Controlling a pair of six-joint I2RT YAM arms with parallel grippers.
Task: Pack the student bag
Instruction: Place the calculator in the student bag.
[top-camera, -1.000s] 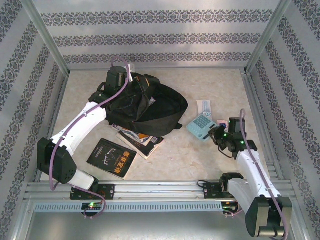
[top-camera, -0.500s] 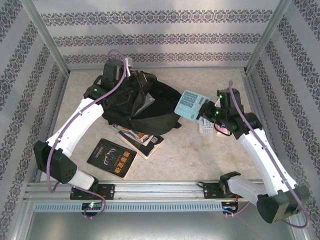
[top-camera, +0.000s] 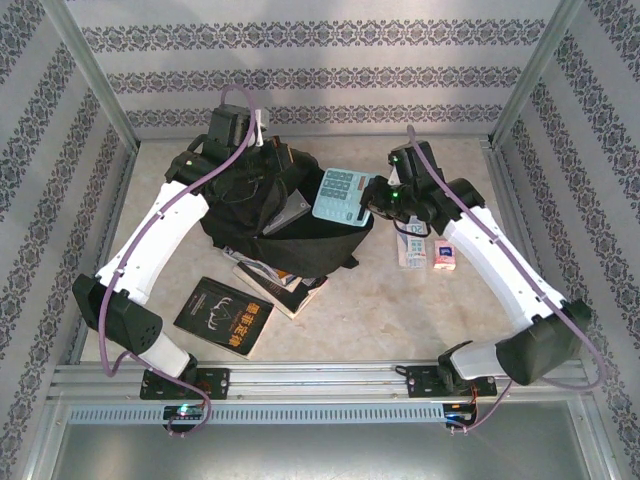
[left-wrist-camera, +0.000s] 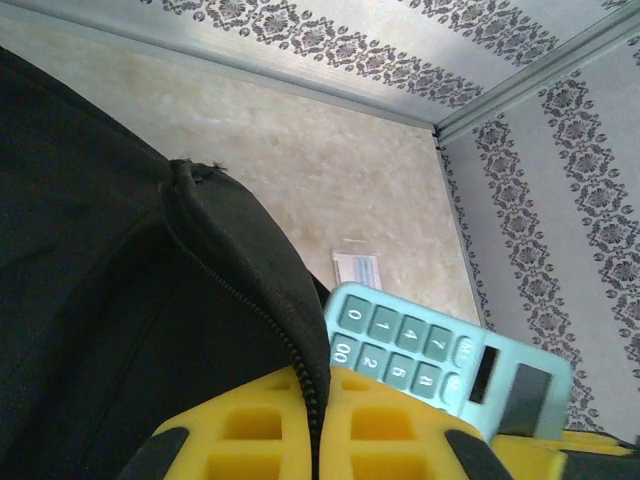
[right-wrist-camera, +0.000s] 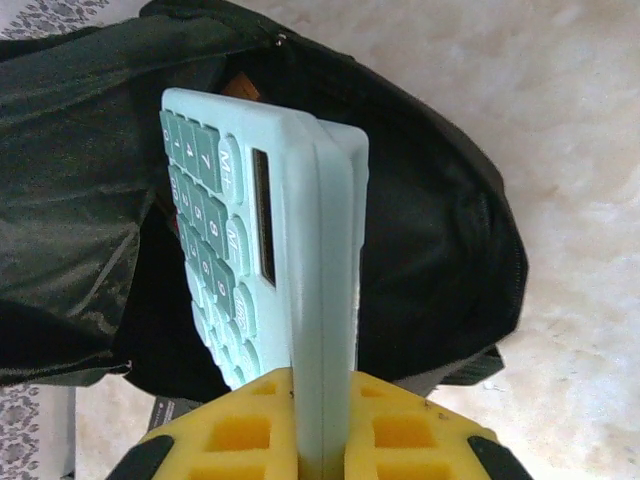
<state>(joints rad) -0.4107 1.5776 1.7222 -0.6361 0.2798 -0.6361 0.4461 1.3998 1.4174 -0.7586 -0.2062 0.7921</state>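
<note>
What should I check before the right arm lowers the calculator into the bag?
1. Right gripper shut on the calculator edge: ok.
2. Left gripper shut on the student bag rim at the zipper: ok.
3. Calculator above the bag's mouth: ok, judging by the right wrist view.
4. Free room inside the bag: cannot tell, interior is dark.
5. Black book packed: not ok, it lies outside the bag.

Matt black cloth student bag (top-camera: 250, 205); smooth pale-teal plastic calculator (top-camera: 340, 195); matt marbled tabletop (top-camera: 400, 310)
</note>
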